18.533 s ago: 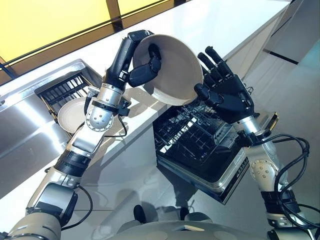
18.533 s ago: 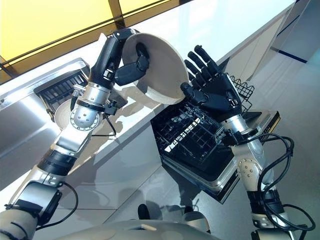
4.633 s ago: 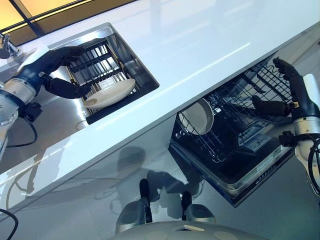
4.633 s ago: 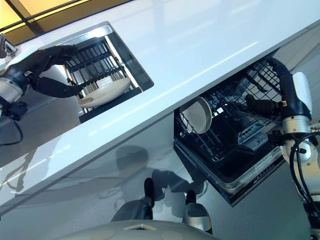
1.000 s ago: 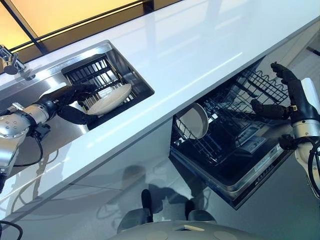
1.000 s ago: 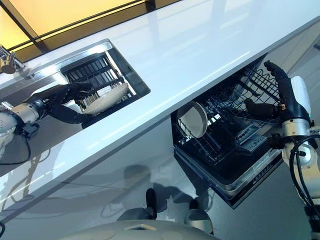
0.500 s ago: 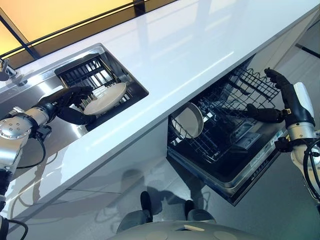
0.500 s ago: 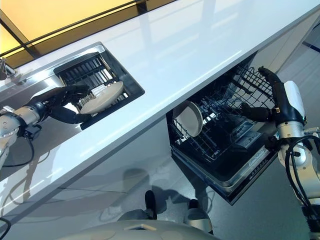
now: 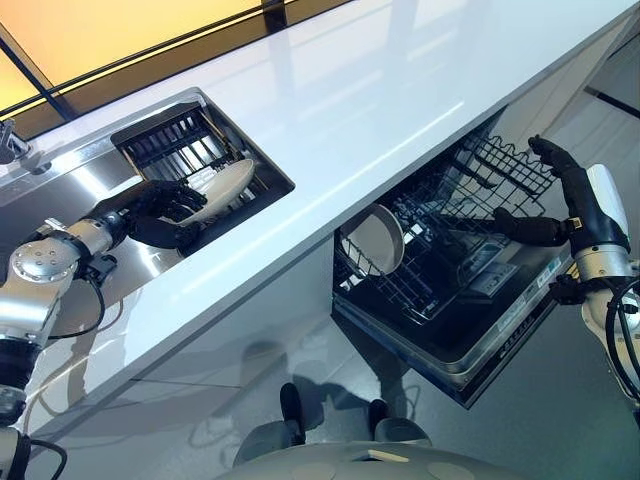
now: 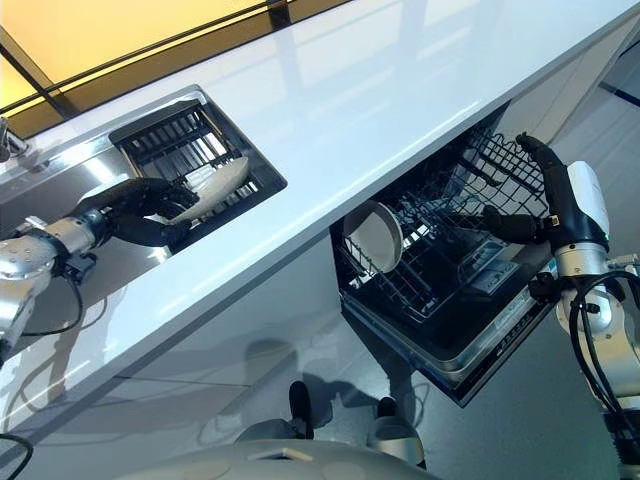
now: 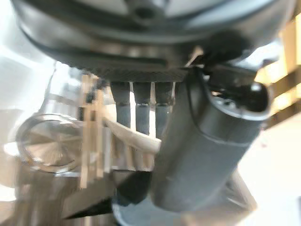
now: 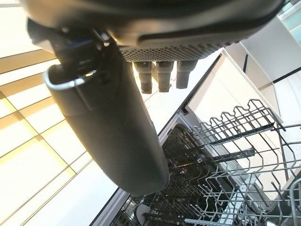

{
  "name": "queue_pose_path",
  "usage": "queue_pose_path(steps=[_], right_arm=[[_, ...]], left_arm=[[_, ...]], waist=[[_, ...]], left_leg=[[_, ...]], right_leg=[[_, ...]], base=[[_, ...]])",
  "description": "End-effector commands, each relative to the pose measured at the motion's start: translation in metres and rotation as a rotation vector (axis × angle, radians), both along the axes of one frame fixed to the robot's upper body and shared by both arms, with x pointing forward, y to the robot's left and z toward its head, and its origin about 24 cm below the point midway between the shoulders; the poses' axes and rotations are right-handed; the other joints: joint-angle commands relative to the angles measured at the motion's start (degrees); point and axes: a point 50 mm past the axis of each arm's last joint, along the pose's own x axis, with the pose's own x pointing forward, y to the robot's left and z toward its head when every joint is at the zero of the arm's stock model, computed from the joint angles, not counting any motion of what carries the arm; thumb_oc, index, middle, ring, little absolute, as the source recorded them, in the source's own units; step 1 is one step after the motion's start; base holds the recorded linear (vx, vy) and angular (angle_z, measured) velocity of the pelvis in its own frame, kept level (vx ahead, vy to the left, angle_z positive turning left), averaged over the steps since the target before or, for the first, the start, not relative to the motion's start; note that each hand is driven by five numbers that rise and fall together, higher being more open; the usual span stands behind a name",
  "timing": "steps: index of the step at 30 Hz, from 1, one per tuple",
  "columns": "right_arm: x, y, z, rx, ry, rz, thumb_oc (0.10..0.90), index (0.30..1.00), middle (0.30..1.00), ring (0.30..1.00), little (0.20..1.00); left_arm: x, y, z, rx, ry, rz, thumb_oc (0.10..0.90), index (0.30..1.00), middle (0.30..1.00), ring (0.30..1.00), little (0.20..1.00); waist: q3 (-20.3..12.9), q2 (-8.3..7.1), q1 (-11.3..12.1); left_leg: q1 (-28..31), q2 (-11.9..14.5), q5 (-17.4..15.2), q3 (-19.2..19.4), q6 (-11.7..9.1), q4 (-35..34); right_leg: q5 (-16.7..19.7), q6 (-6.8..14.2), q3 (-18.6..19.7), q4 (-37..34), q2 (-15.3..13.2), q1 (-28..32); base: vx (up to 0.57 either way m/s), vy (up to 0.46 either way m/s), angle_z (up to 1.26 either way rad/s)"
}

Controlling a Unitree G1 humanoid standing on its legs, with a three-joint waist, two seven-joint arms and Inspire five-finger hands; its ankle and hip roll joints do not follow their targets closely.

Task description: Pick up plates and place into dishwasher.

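White counter (image 9: 380, 90), sink rack (image 9: 175, 145), loaded dishwasher (image 9: 440, 270)

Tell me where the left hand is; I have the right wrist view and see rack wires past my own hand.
Observer: The left hand is at the sink, fingers curled on a plate's rim.
Operator: Report that plate's pose.
Observer: It is tilted, one edge raised above the sink rack.
Operator: Say what is loaded already.
Observer: One plate stands on edge in the lower rack of the dishwasher. The right hand hovers open over that rack.
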Motion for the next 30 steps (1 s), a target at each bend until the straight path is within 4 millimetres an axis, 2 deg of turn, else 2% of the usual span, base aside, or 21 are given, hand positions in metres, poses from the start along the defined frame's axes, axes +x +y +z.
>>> queue_pose_path(steps=[1, 12, 17, 26, 30], right_arm=[[0.009, 0.011, 0.052, -0.108, -0.24, 0.085, 0.8, 0.9, 0.9, 0.9, 0.9], [0.007, 0.011, 0.051, -0.105, -0.242, 0.089, 0.8, 0.9, 0.9, 0.9, 0.9], [0.006, 0.011, 0.055, -0.104, -0.254, 0.093, 0.8, 0.9, 0.9, 0.9, 0.9], [0.004, 0.011, 0.059, -0.096, -0.284, 0.099, 0.8, 0.9, 0.9, 0.9, 0.9], [0.002, 0.011, 0.062, -0.089, -0.299, 0.099, 0.8, 0.9, 0.9, 0.9, 0.9]], left_arm=[[0.018, 0.007, 0.034, -0.045, -0.173, 0.07, 0.1, 0.3, 0.3, 0.3, 0.2], [0.016, 0.01, 0.051, 0.002, -0.265, 0.092, 0.1, 0.3, 0.3, 0.3, 0.2], [0.011, 0.014, 0.07, 0.065, -0.359, 0.119, 0.1, 0.3, 0.3, 0.3, 0.2], [-0.003, 0.009, 0.106, 0.188, -0.539, 0.134, 0.1, 0.3, 0.3, 0.3, 0.2], [-0.013, 0.005, 0.121, 0.329, -0.628, 0.148, 0.1, 0.3, 0.3, 0.3, 0.2]], waist=[[-3.41, -1.29, -1.31], [-3.52, -0.93, -1.15], [-3.62, -0.75, -0.71], [-4.14, -0.57, 0.62], [-4.39, -0.55, 1.45]], left_leg=[[6.45, -1.67, -9.39, 1.34, -0.74, 0.16], [6.71, -1.7, -9.44, 1.38, -0.82, 0.16], [6.73, -1.84, -9.5, 0.9, -0.87, 0.16], [6.53, -2.06, -9.52, -0.03, -1.0, 0.16], [6.49, -2.1, -9.52, -0.66, -1.12, 0.16]], right_leg=[[3.52, 2.85, -0.25, 0.38, 2.12, -3.29], [3.41, 2.88, -0.38, 0.4, 1.97, -2.94], [3.31, 2.91, -0.54, 0.43, 1.87, -2.68], [3.13, 2.89, -1.6, 0.55, 1.6, -2.29], [2.97, 2.91, -2.33, 0.63, 1.43, -1.95]], base=[[0.01, 0.005, -0.09], [0.0, 0.001, -0.04], [0.0, 0.0, 0.0], [0.0, -0.002, 0.01], [-0.01, -0.017, 0.05]])
